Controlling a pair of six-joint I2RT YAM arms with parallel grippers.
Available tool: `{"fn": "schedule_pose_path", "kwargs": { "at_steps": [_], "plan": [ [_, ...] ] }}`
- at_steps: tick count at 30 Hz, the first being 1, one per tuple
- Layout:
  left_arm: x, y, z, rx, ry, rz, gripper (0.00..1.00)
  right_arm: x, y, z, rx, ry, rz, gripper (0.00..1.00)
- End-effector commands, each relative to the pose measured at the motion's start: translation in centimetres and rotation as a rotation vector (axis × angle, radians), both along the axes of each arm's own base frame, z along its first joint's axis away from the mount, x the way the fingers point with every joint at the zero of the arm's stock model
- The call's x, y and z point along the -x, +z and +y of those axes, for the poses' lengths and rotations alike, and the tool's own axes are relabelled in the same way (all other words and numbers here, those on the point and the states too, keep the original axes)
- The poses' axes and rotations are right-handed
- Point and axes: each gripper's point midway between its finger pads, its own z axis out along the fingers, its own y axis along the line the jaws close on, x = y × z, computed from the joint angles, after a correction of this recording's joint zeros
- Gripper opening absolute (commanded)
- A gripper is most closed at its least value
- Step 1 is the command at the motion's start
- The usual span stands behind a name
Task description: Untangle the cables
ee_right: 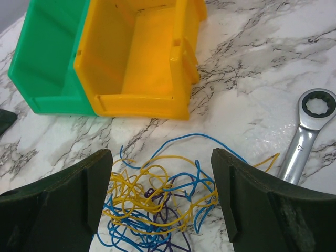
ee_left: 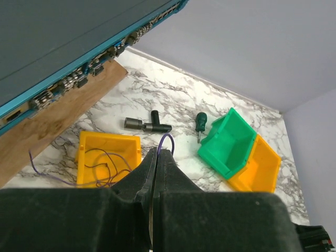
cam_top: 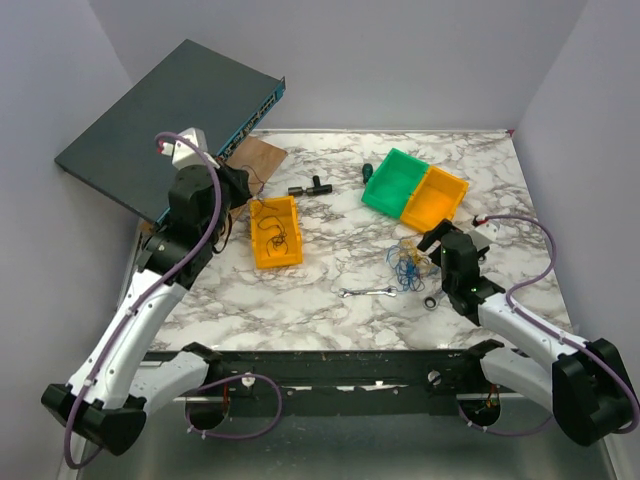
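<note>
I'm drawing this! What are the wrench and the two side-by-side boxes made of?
The wrench looks like polished metal: silvery, with bright glints. The yellow box and green box look like moulded plastic: even colour, soft sheen, thin walls.

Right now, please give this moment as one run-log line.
left end effector: shut on purple wire | right end effector: open over wire tangle | wrench: beside tangle, untouched

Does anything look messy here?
Yes. The cables lie knotted on the table beyond the open fingers of the right gripper, one purple wire loops out of the shut left gripper, and the big flat box at the far left sits tilted.
</note>
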Motion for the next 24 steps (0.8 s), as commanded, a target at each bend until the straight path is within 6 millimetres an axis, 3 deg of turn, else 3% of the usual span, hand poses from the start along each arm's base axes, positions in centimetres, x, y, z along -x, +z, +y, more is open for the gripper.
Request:
{"fn": "schedule_pose_path", "kwargs": {
  "at_steps": [1,6,14,18,24],
  "plan": [
    [-1.9,0.4,-1.4,-0.014,-0.066,0.025,0.0,0.0,0.3,0.1,-0.001,0.019,-0.019,0.85],
    [-4.4,-1.6,-2.2,-0.01,-0.075,0.076,0.0,0.1,0.5,0.0,-0.001,0.015,-0.028,0.85],
    [-6.6,-9.6,-3.3,-0.011,-0.079,0.213,0.0,0.1,0.6,0.2,-0.01,0.028,-0.037,0.84],
    [-6.6,-13.8,-2.1,-0.051,-0.001,0.323,0.0,0.1,0.5,0.1,-0.007,0.022,-0.036,0.84],
    [-6.4,-17.7,0.4,-0.143,0.115,0.399,0.0,0.1,0.5,0.2,-0.009,0.028,-0.036,0.84]
  ]
}}
